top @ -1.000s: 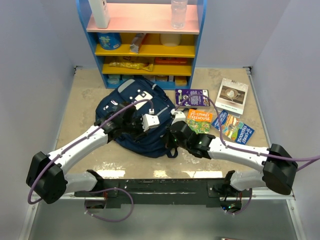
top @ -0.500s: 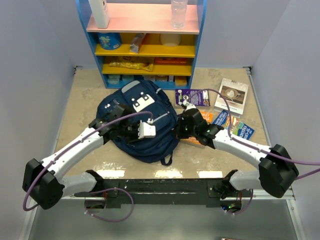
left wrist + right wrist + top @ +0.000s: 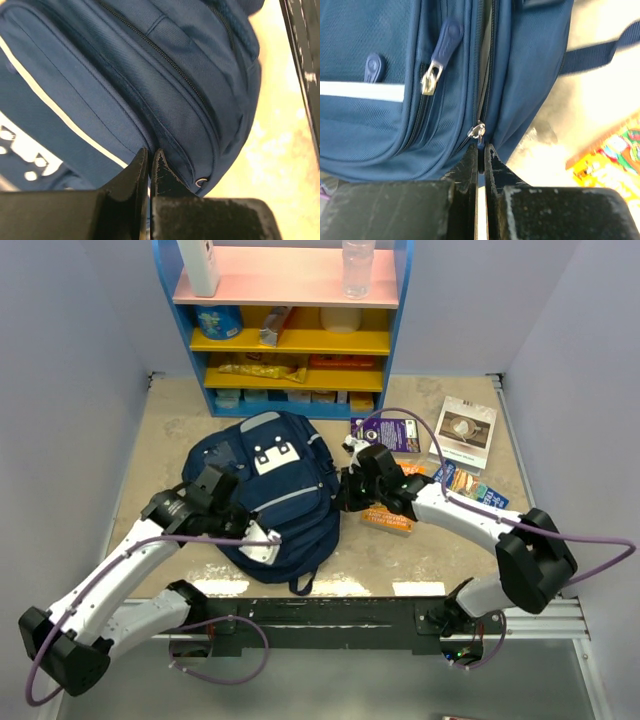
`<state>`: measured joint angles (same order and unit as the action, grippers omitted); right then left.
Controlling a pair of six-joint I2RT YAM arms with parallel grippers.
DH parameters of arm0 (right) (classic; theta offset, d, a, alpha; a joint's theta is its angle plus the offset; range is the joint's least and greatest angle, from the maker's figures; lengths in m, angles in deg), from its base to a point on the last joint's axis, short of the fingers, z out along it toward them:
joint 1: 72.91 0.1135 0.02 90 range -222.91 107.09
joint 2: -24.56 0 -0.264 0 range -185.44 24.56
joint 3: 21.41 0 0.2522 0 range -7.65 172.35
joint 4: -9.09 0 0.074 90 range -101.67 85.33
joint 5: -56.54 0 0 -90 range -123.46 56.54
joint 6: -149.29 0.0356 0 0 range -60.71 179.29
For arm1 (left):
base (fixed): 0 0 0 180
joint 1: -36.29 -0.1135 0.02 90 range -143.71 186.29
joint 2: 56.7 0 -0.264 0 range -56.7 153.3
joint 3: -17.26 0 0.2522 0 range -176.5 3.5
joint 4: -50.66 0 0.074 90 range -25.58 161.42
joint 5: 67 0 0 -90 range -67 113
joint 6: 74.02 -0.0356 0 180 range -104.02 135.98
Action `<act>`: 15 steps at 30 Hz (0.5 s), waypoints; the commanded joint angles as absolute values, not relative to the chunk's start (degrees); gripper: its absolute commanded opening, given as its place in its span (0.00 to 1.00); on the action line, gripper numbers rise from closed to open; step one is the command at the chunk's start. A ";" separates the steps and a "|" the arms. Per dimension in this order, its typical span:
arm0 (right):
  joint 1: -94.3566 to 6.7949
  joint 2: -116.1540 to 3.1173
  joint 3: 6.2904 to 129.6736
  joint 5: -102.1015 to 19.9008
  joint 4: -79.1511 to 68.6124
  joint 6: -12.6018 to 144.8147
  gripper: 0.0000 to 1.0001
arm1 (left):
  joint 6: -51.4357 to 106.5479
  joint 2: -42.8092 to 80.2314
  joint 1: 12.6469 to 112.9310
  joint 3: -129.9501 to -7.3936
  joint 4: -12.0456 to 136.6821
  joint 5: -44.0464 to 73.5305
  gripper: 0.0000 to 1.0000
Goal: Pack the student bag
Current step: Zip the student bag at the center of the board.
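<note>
My right pincer is clamped on a zip pull at the right side of the student bag. My left pincer, jaws together, touches its front pocket. The bag lies flat mid-table.

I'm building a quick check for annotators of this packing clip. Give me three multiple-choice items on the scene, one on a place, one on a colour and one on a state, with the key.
1. Where does the student bag lie?
A. On the table, in front of the blue shelf unit
B. On the top shelf
C. On the white book

2. What colour is the stripe across its front pocket?
A. Red
B. Near white
C. Green

3. How is the right claw?
A. Wide open above the books
B. Shut at a zipper pull of the bag
C. Out of every view

Key: 1 A, the top view shows it on the tabletop; 2 B, the left wrist view shows a pale line on navy; 3 B, the right wrist view shows its jaws together at the pull.
</note>
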<state>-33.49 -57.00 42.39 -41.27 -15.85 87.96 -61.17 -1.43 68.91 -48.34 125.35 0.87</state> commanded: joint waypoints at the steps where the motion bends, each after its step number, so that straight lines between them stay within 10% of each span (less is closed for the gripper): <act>1: -35.64 -60.42 47.89 -35.92 -12.41 81.88 0.00 | -74.10 -8.26 69.07 -47.93 139.92 4.87 0.00; 6: -35.55 -62.10 48.96 -39.08 -8.64 81.17 0.00 | -69.50 -10.91 69.07 -46.60 132.21 3.07 0.00; 15: -34.06 -56.65 39.20 -44.27 -0.99 86.18 0.00 | -44.77 4.63 68.98 -60.74 128.48 -15.19 0.86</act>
<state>-34.32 -60.45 42.48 -44.38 -6.70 84.61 -55.24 -0.49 68.98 -54.43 126.33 -2.60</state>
